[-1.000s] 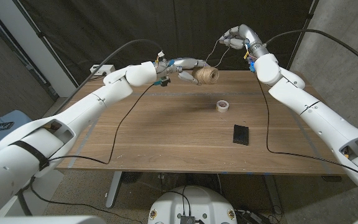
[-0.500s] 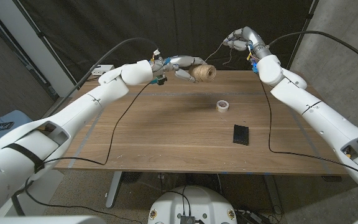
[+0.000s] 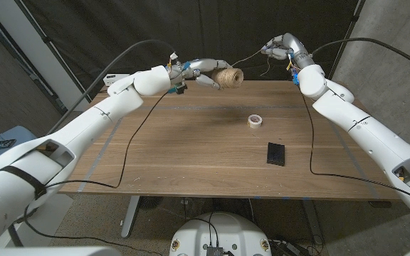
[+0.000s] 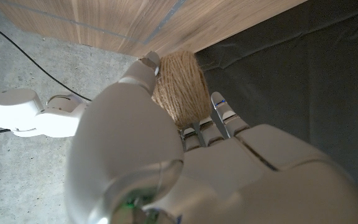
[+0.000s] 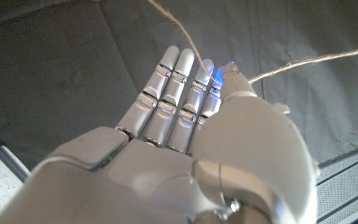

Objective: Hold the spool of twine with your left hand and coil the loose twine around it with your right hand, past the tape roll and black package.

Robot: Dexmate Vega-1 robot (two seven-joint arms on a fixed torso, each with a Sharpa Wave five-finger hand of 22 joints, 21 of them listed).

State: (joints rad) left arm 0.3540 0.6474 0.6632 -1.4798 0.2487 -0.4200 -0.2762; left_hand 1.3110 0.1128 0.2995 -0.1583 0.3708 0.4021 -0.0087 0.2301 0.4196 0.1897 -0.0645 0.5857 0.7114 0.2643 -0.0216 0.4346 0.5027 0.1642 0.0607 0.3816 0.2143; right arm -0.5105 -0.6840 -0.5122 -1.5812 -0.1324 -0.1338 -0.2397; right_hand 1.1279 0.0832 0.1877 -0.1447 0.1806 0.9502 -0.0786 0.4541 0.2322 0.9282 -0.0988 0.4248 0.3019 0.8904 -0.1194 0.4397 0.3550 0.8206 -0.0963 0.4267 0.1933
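Note:
My left hand holds the tan spool of twine in the air above the table's far edge; the left wrist view shows the fingers wrapped around the spool. A loose strand of twine runs from the spool up to my right hand, raised at the far right. In the right wrist view the strand is pinched between the thumb and fingers of my right hand, with its tail trailing off. The tape roll and black package lie on the table.
The wooden table has black cables running across its left and right sides. A dark curtain hangs behind the far edge. A small grey box sits at the far left corner.
My left hand has lifted the spool slightly up and back over the far edge. My right hand has moved a little to the right, and the strand between them has drawn straighter.

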